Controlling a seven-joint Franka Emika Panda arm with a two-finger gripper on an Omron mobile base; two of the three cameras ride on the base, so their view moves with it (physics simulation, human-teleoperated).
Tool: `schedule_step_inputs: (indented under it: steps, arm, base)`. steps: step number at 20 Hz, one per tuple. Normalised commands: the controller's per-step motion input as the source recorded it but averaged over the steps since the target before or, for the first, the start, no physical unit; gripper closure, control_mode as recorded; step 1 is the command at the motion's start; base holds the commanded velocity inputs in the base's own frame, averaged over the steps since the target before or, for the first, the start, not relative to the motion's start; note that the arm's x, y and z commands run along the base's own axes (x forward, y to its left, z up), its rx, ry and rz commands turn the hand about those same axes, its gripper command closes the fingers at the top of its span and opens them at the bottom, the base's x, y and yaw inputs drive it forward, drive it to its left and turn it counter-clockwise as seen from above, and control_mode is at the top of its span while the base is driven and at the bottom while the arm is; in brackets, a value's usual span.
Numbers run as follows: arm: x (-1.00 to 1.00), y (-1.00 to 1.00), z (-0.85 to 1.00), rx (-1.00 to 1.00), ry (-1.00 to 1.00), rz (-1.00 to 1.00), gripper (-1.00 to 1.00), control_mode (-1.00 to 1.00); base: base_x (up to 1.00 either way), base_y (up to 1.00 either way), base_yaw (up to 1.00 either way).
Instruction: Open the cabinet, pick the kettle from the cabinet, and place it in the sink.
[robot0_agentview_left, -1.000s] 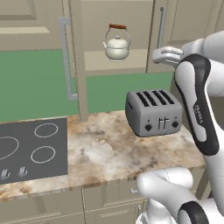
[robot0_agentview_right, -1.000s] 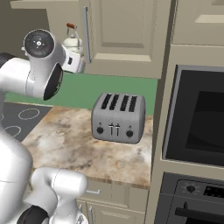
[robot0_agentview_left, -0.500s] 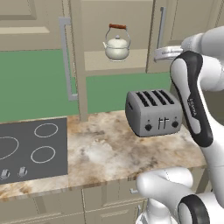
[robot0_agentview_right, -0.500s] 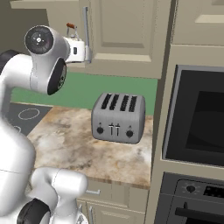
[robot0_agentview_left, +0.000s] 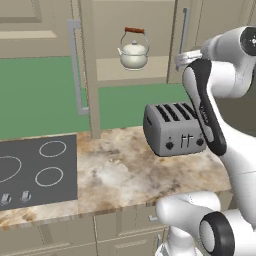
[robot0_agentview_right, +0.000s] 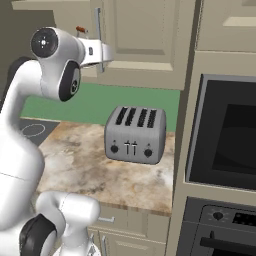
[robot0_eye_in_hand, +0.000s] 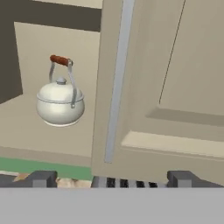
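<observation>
The cabinet (robot0_agentview_left: 200, 35) has its left door (robot0_agentview_left: 86, 65) swung out, and its right door (robot0_eye_in_hand: 175, 87) with the silver bar handle (robot0_eye_in_hand: 117, 83) is closed. On the shelf inside stands the cream-white kettle (robot0_agentview_left: 134, 54) (robot0_eye_in_hand: 60, 103), upright, its wooden handle bar on top. That bar (robot0_agentview_right: 80, 29) shows above my arm in the right base view. My gripper (robot0_agentview_left: 179, 59) (robot0_agentview_right: 107, 53) (robot0_eye_in_hand: 113, 179) is open and empty. It hovers in front of the closed right door, to the right of the kettle and apart from it. The sink is out of view.
A grey toaster (robot0_agentview_left: 175, 129) (robot0_agentview_right: 132, 132) stands on the marble counter (robot0_agentview_left: 120, 170) below the gripper. A black cooktop (robot0_agentview_left: 35, 170) lies at the left. A tall oven (robot0_agentview_right: 225, 145) flanks the counter on the right. A green wall runs under the cabinets.
My hand has shifted only a little, still in front of the closed right door. The jaws stayed open.
</observation>
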Motion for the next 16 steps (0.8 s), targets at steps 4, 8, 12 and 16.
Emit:
schedule_step_inputs:
  steps: [4, 8, 12, 16]
  arm:
    - [0.43, -0.01, 0.05, -0.02, 0.03, -0.18, -1.0, -1.0]
    - [0.37, -0.06, 0.01, 0.0, 0.0, -0.13, -1.0, -1.0]
    - [0.33, -0.09, 0.0, 0.0, 0.0, -0.07, -1.0, -1.0]
    - [0.34, -0.1, 0.0, 0.06, 0.0, 0.0, -1.0, -1.0]
  base:
    - [0.0, 0.0, 0.0]
    - [0.0, 0.0, 0.0]
    - [0.0, 0.0, 0.0]
    - [0.0, 0.0, 0.0]
